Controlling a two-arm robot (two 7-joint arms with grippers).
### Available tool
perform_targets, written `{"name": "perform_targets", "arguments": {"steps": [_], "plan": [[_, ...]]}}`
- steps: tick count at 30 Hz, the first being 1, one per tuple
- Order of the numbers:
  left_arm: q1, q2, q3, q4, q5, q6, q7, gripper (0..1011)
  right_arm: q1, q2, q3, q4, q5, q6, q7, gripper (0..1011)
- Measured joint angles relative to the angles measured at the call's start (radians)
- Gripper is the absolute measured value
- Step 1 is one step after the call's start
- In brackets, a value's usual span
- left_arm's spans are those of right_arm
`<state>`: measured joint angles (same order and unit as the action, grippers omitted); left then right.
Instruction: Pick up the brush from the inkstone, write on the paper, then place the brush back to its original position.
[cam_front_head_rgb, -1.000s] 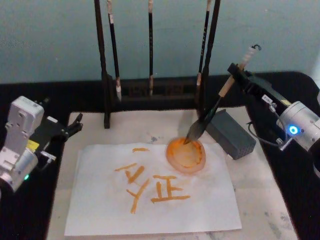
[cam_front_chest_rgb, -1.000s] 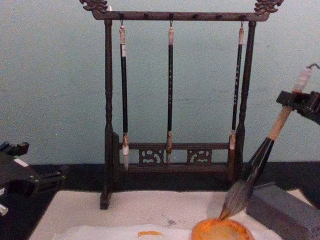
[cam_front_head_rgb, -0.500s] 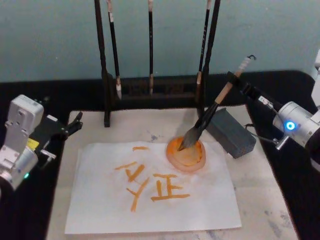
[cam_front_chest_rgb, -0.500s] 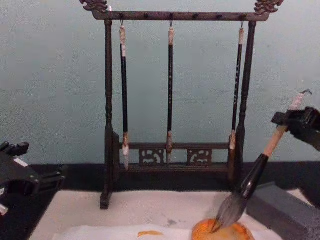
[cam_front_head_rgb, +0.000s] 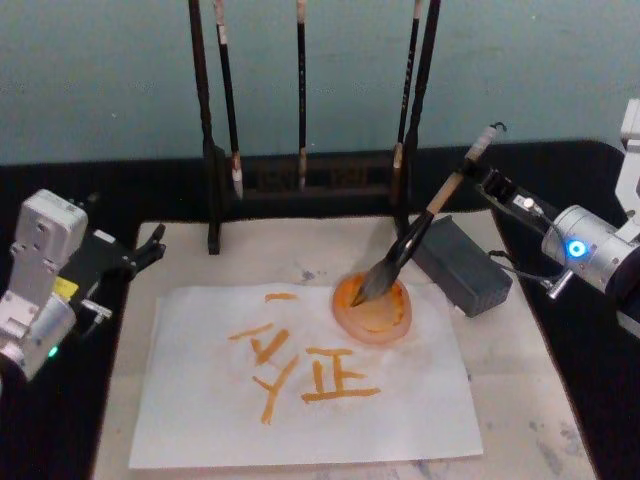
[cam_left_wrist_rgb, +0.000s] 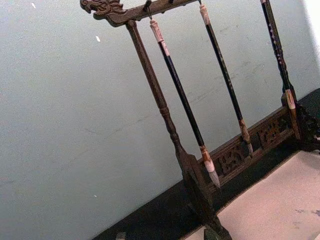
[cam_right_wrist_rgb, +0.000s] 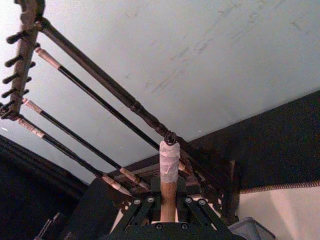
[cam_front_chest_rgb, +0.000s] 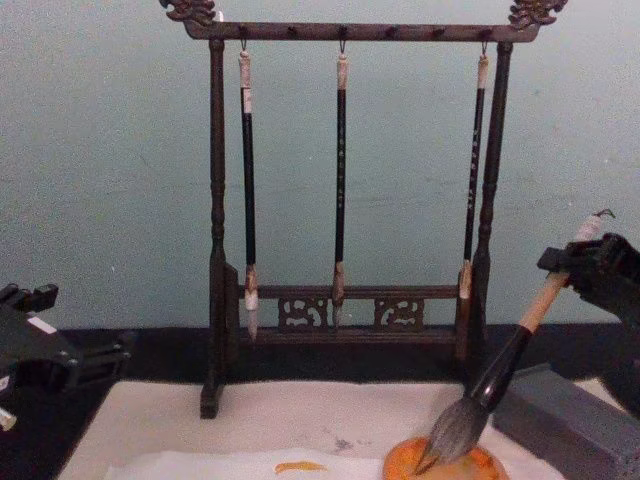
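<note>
Head view: right gripper (cam_front_head_rgb: 484, 178) clenches the tilted brush (cam_front_head_rgb: 425, 225) in the orange dish (cam_front_head_rgb: 385, 325), left gripper (cam_front_head_rgb: 150, 245) parked left; letting go now could topple it onto the paper (cam_front_head_rgb: 200, 400).

Light is soft and even; I can't place its source. In the head view the paper (cam_front_head_rgb: 300, 400) is the brightest patch, with no hard shadows across it, while the black surface (cam_front_head_rgb: 605, 420) around it goes so dark I lose detail. A blue lamp (cam_front_head_rgb: 575, 248) on the right arm glows with a small halo. From the right wrist the wall (cam_right_wrist_rgb: 225, 50) glares pale, leaving the right pincer (cam_right_wrist_rgb: 168, 207), clamped on the brush (cam_right_wrist_rgb: 169, 165), near silhouette.
</note>
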<state>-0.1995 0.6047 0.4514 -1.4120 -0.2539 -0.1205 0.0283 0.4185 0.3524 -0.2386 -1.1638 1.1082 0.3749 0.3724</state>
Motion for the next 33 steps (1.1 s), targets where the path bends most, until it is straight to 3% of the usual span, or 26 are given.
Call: {"name": "perform_targets", "arguments": {"steps": [33], "plan": [[0.000,0.000,0.000,0.000,0.000,0.000,0.000,1010,-0.006,0.018,-0.038,0.019,0.083,-0.037,-0.052,177]]}}
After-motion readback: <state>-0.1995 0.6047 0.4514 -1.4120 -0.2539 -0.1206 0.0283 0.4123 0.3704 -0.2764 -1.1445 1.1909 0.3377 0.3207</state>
